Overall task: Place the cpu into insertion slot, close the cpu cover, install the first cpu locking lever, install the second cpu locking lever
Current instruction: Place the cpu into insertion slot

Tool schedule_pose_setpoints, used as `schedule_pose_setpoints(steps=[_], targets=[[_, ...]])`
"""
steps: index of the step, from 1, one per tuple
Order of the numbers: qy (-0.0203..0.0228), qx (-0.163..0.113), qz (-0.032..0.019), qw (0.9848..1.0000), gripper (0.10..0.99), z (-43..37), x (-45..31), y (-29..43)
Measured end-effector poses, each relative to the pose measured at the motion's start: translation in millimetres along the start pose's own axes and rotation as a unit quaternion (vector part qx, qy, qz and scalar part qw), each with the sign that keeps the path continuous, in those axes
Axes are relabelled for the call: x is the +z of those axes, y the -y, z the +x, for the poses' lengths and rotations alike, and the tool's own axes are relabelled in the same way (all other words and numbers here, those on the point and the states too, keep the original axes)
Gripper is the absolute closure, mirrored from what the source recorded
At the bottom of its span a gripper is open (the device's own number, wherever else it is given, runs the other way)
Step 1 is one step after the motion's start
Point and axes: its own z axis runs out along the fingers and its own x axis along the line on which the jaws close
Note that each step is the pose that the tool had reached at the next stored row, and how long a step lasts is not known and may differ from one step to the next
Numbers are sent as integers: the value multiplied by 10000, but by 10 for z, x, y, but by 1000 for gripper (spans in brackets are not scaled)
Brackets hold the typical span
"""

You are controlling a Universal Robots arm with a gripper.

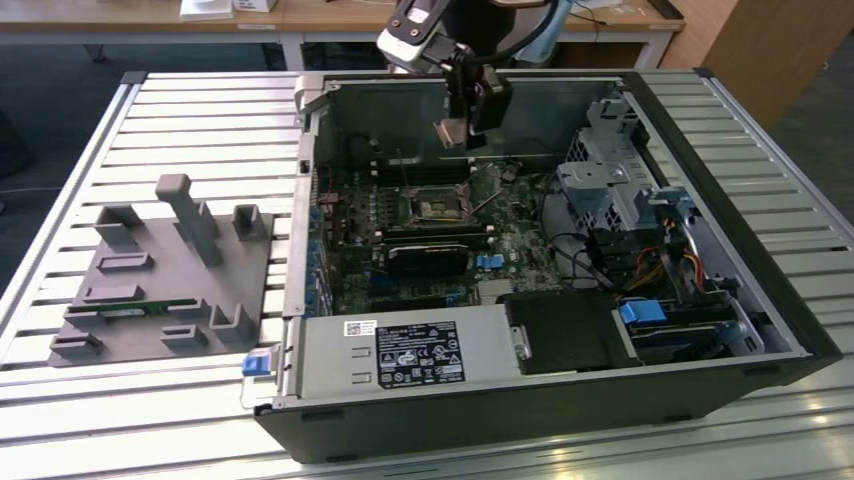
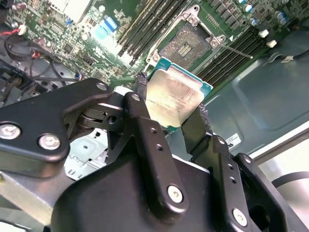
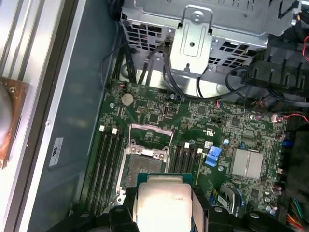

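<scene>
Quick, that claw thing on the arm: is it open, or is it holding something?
Gripper: shut on the cpu, chip held clear of the insertion slot.

An open computer case (image 1: 534, 410) sits on the slatted worktop (image 1: 200, 120); a grey fixture (image 1: 134, 300) lies beside it.

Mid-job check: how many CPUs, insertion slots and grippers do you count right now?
cpu: 1, held between the fingers
insertion slot: 1, empty
gripper: 1
Total: 3
</scene>
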Motion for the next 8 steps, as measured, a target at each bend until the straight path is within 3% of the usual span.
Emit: schedule_pose_setpoints(steps=[8], targets=[[26,293,-5,9996,549,0,16,3]])
